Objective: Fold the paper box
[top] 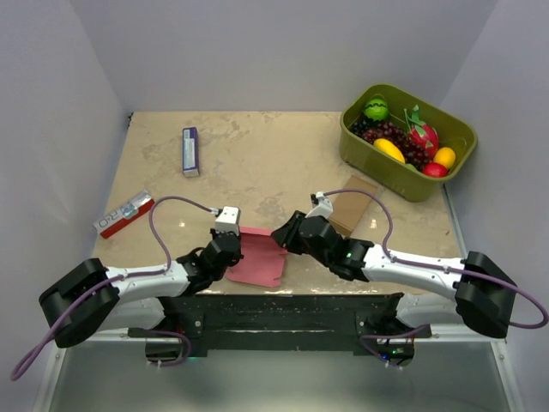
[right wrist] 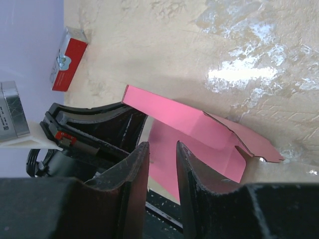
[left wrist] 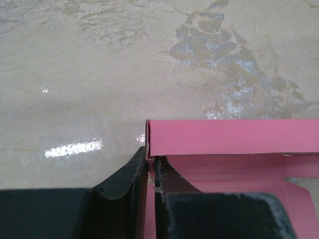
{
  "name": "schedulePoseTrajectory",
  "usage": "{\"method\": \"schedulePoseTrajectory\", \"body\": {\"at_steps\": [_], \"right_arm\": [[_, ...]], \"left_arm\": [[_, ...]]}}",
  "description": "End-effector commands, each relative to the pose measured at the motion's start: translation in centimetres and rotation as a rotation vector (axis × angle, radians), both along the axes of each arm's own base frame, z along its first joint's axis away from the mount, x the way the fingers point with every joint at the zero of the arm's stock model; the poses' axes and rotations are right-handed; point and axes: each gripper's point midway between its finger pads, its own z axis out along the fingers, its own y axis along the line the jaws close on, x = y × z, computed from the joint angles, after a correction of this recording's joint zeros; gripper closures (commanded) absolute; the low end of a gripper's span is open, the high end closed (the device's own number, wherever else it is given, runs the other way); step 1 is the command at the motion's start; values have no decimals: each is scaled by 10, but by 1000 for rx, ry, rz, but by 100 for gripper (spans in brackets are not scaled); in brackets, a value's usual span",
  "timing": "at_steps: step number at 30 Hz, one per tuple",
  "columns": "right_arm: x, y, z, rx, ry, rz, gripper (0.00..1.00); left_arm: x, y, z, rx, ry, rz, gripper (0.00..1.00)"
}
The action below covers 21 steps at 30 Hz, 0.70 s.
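The left gripper is pinched shut on the left edge of the paper box, a pink sheet at the near edge of the table, one panel raised. The right gripper hovers beside it, jaws narrowly apart, holding nothing.

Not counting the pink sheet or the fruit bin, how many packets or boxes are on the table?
3: a blue-and-white packet at the far left-centre, a red-and-white packet by the left edge, and a brown cardboard box right of centre. The arms may hide others.
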Motion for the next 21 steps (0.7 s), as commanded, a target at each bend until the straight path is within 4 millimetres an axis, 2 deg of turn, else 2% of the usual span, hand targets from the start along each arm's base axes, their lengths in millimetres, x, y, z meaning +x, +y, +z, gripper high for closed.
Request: {"method": "schedulePoseTrajectory", "body": {"at_steps": [1, 14, 21], "right_arm": [[15, -1, 18, 13, -47, -51, 68], [25, -2, -6, -21, -11, -72, 65], [30, 1, -8, 4, -8, -81, 65]], "left_arm": [[4, -5, 7, -39, -17, 24, 100], [3, -8, 7, -44, -17, 16, 100], [2, -8, 6, -47, -17, 14, 100]]}}
